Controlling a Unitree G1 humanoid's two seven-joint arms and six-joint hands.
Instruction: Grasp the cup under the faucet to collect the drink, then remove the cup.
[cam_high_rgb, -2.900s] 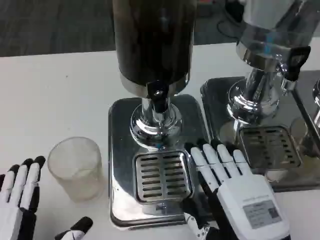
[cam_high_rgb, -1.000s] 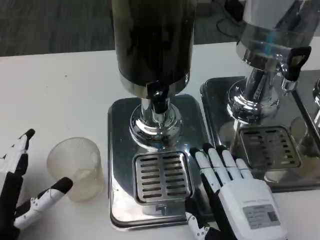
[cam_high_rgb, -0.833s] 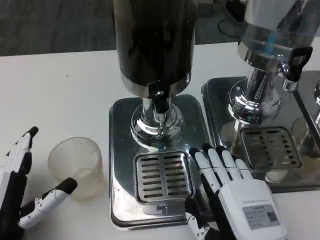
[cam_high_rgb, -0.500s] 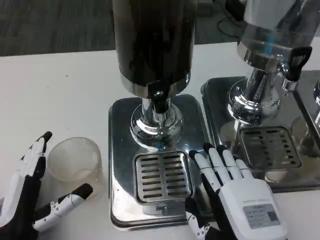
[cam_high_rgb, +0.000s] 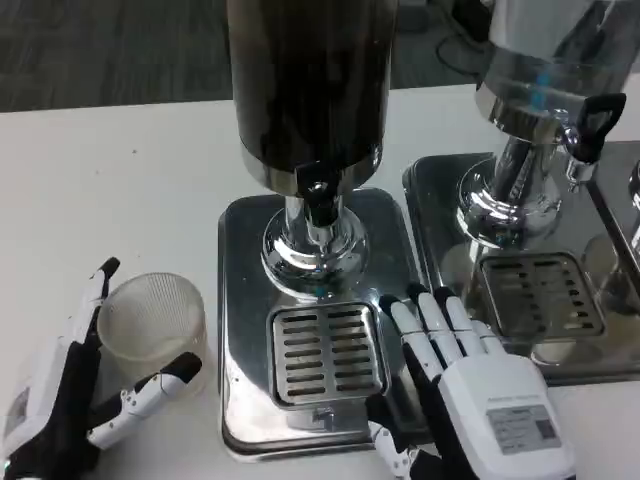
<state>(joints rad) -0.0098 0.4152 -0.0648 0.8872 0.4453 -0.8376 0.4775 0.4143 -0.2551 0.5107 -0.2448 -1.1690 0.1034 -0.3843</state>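
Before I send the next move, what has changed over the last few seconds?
The left hand has moved in around the cup, fingers now on either side of it; whether they grip it yet I cannot tell. The cup stands where it was, left of the drip tray. The right hand has stayed on the dispenser base.

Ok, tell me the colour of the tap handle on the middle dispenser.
Black tap handle, clearest in the head view.
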